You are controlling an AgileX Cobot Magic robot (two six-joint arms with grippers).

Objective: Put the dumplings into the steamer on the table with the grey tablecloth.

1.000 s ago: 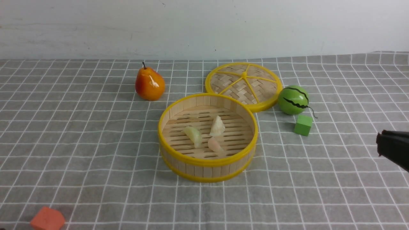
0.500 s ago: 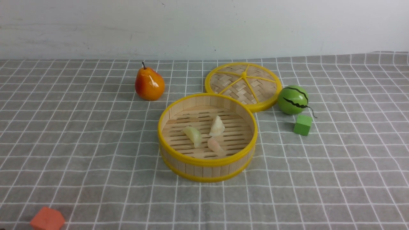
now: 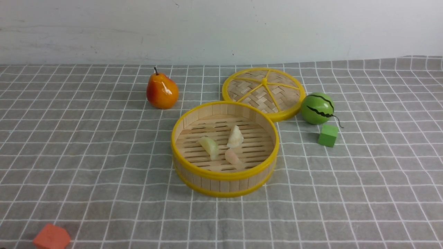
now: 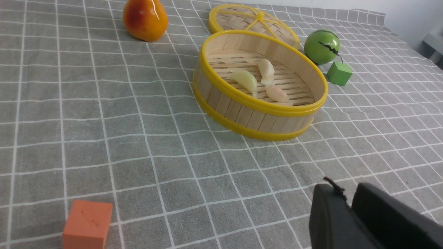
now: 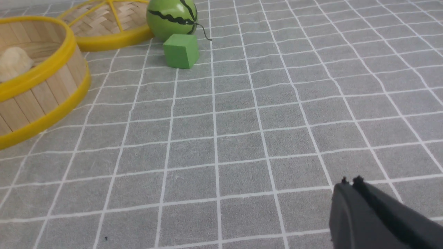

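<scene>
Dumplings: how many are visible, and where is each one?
3, all on the steamer floor: yellow-green dumpling toward the left, whitish dumpling farther back, pink-orange dumpling nearest the camera. None seems hidden.

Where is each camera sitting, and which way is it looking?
Front view: sits between the arms, looking forward over the grey grid tablecloth at the round bamboo steamer holding three small translucent dumplings; no robot part shows.
Left wrist view: rides the left arm, looking across at the steamer; the black left gripper shows.
Right wrist view: rides the right arm, low over the cloth; the black right gripper shows, shut.
All three views share the small green cube.
</scene>
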